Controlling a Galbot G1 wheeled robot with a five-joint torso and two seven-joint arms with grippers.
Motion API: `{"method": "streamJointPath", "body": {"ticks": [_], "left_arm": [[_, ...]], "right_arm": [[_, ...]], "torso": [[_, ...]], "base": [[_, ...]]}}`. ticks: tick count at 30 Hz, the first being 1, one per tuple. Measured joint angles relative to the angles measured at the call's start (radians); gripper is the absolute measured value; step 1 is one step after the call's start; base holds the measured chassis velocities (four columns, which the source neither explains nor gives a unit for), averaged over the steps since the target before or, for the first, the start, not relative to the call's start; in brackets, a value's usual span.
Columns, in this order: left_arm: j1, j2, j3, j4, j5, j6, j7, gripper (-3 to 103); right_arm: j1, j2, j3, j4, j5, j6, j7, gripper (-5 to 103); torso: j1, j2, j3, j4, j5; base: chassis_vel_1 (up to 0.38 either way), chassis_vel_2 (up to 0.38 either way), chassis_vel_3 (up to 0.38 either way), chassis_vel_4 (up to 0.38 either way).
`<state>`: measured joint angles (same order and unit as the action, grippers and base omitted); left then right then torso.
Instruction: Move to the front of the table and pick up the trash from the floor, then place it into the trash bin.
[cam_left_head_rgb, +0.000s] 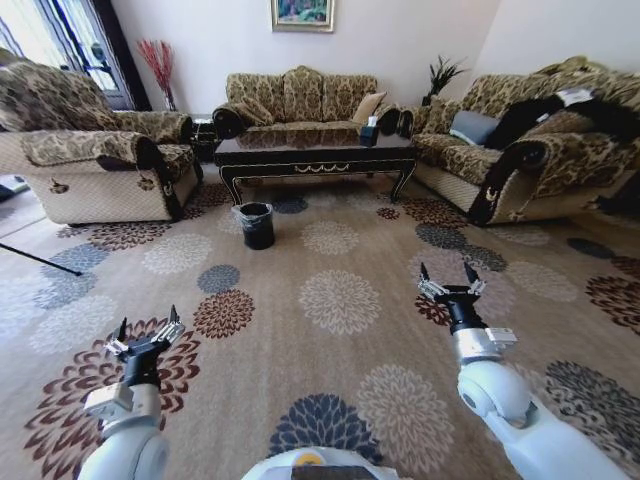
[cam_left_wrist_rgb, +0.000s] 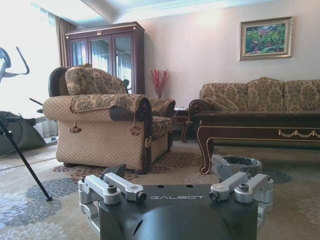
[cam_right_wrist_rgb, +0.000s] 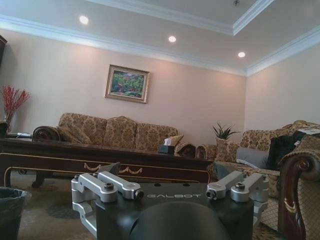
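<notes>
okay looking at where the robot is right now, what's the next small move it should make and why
Probably drive forward toward the table. The table and the trash bin in front of it lie well ahead across the open floor, while the left gripper and right gripper hang open and empty over the carpet. No trash is clearly discernible from here, so closing in comes first.

Both arms are glossy white with rounded joints, each ending in a black wrist and silver collar. The left gripper (cam_left_head_rgb: 147, 332) and right gripper (cam_left_head_rgb: 449, 279) have silver linkage bars, dark screws, black tips. "GALBOT" marks each black housing.
</notes>
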<state>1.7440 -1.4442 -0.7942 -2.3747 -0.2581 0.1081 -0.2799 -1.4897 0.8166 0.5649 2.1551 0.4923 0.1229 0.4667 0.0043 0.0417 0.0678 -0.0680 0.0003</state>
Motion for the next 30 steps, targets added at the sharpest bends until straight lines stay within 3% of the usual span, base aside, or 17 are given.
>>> {"method": "streamJointPath", "body": {"ticks": [22,30], "left_arm": [[0.000,0.000,0.000,0.000,0.000,0.000,0.000,100],[0.000,0.000,0.000,0.000,0.000,0.000,0.000,100]], "right_arm": [[0.000,0.000,0.000,0.000,0.000,0.000,0.000,100],[0.000,0.000,0.000,0.000,0.000,0.000,0.000,100]], "torso": [[0.000,0.001,0.000,-0.0003,-0.0003],[0.003,0.025,0.021,-0.0003,-0.0003]], "base": [[-0.001,0.003,0.002,-0.002],[0.000,0.000,0.000,0.000]]}}
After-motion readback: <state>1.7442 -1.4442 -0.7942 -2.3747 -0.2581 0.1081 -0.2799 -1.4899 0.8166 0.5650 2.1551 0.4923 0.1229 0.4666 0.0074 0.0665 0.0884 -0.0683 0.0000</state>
